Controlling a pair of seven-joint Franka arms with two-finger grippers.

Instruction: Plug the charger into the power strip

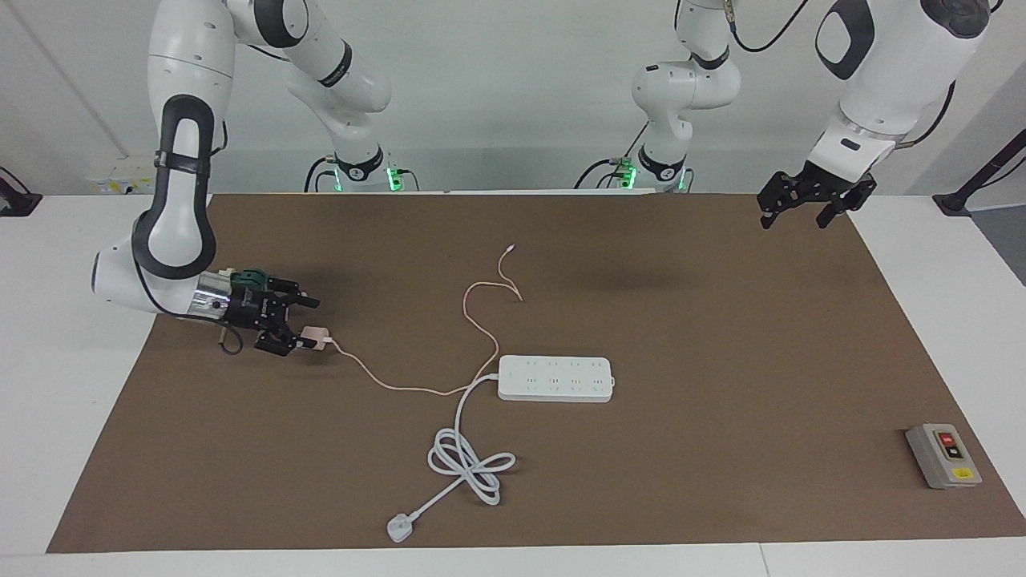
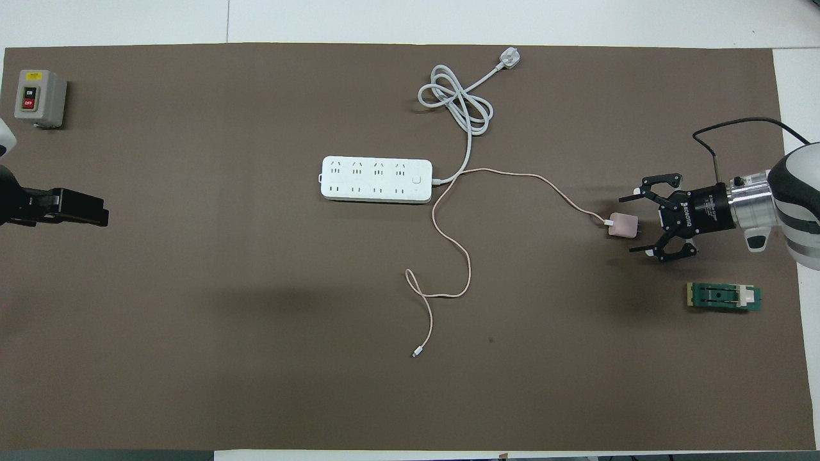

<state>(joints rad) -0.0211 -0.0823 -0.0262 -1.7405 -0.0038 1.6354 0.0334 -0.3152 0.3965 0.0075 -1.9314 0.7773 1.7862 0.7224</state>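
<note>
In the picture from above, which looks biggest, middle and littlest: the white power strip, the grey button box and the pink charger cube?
1. power strip
2. grey button box
3. charger

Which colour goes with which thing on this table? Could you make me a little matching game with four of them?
Things:
1. charger
2. power strip
3. switch box
4. small board

Colours:
A. white
B. green
C. pale pink
D. grey, with a red button

Pairs: 1-C, 2-A, 3-D, 4-B
</note>
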